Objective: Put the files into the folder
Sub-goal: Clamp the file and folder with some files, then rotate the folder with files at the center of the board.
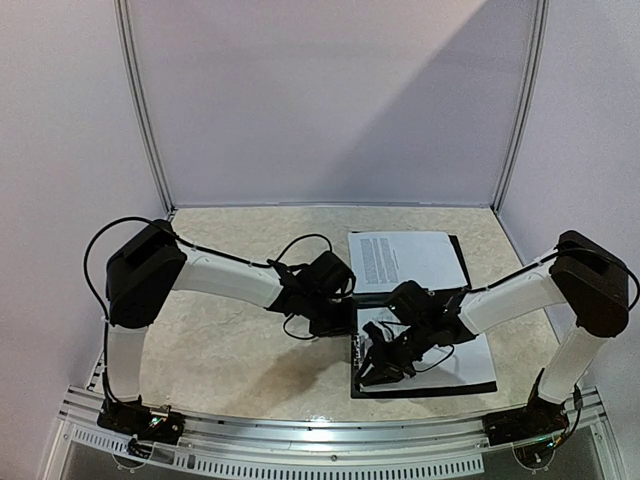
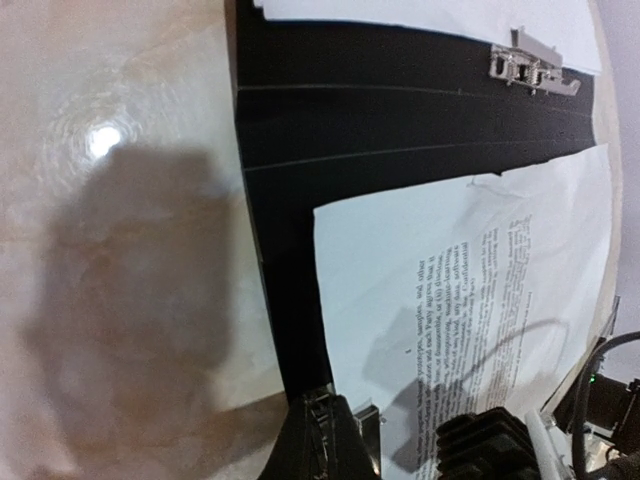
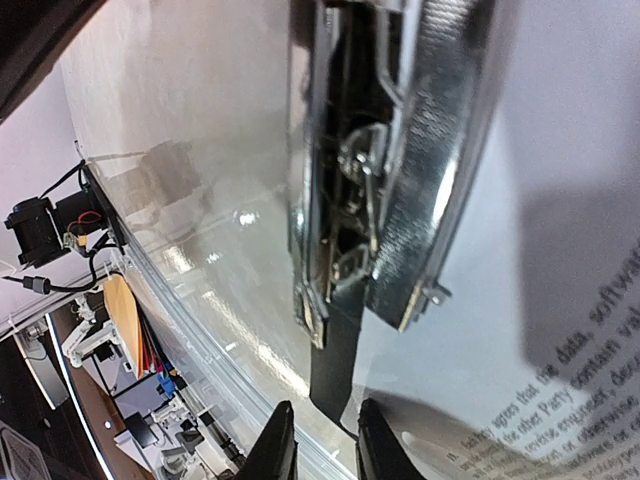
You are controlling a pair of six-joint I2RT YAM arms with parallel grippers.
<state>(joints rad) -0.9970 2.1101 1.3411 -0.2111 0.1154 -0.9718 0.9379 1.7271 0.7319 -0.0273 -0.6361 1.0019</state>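
Folder: The black folder (image 1: 459, 262) lies open and flat on the pale table (image 1: 230, 350), right of centre in the overhead view, between my two arms.

Files: White printed sheets (image 1: 400, 258) lie on the open folder. One lies on the upper half with its block of text showing. Another lies on the lower half, partly hidden by my right wrist. Black cover shows as a thin border along the right and bottom edges.

Clips: One of the folder's metal clips (image 2: 532, 66) sits at the upper right of my left wrist view, at the edge of a white sheet. A band of bare black cover separates it from the printed page at lower right. In my right wrist view another clip fills the upper centre, lying against white paper.

Left jaws: My left jaws (image 2: 330, 440) are closed at the bottom edge of their own view, near where the printed page meets the black cover. I cannot tell whether they pinch anything.

Right jaws: My right jaws (image 3: 322, 445) stand slightly apart at the bottom of their view, with nothing between the tips. A strip of black cover ends just above the gap, and printed lines run to the lower right.

Shadow: My left arm's shadow falls across the table in the left half of the left wrist view.
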